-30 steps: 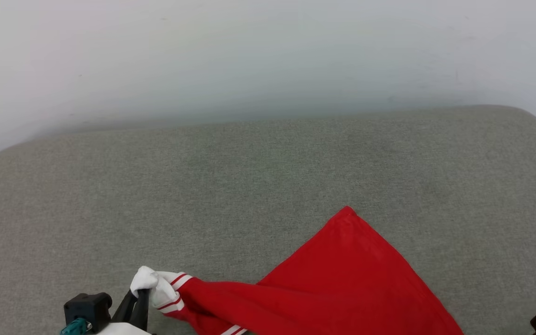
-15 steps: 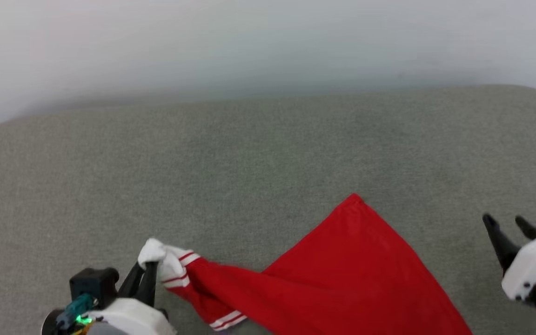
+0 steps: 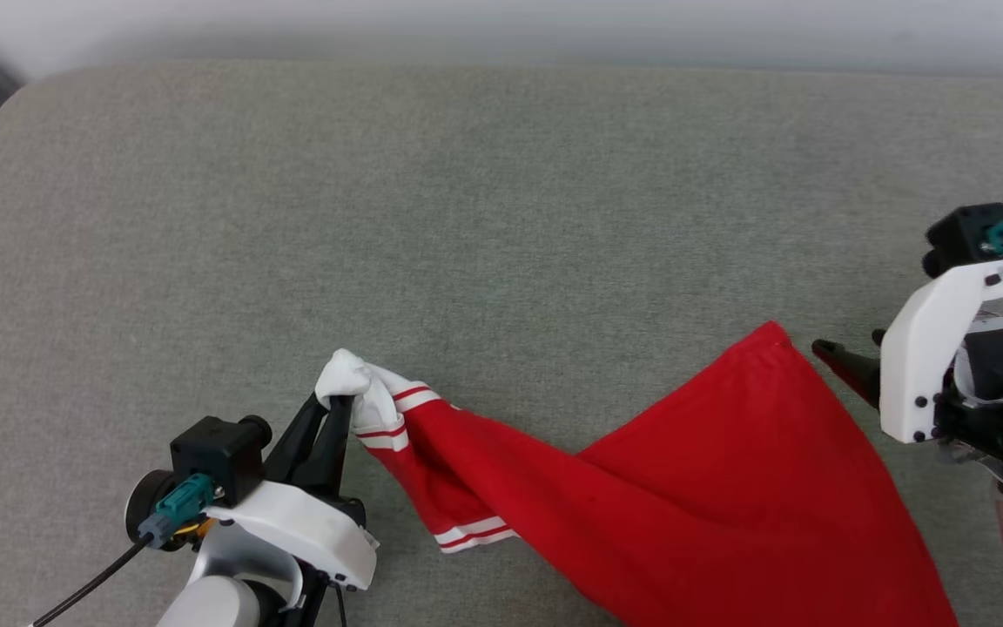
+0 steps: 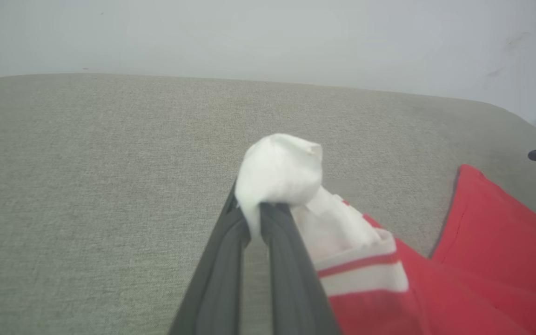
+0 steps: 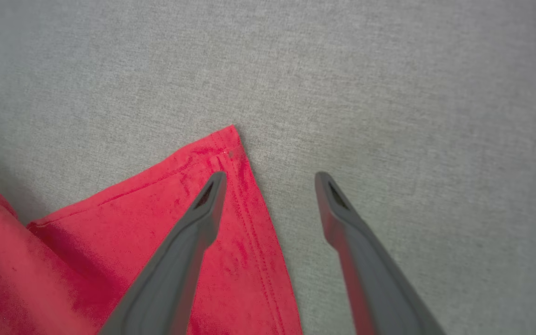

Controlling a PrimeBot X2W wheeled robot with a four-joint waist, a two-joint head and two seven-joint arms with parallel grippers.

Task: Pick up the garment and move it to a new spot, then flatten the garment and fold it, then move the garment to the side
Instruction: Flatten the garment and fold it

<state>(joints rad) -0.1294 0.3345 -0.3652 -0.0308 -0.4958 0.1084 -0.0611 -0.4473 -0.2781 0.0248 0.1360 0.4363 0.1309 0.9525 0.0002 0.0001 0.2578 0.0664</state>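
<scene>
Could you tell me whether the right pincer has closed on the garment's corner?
No, the right pincer stands wide open, one finger over the garment, the other over grey cushion.

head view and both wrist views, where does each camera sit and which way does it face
Head view: on the head, facing forward and down at the grey cushion; left gripper low left, right gripper at right.
Left wrist view: along its shut fingers, across the cushion toward the wall; they pinch the white sleeve of the garment.
Right wrist view: down along its open fingers at the garment's red corner.
Head and right wrist views share that corner.
</scene>
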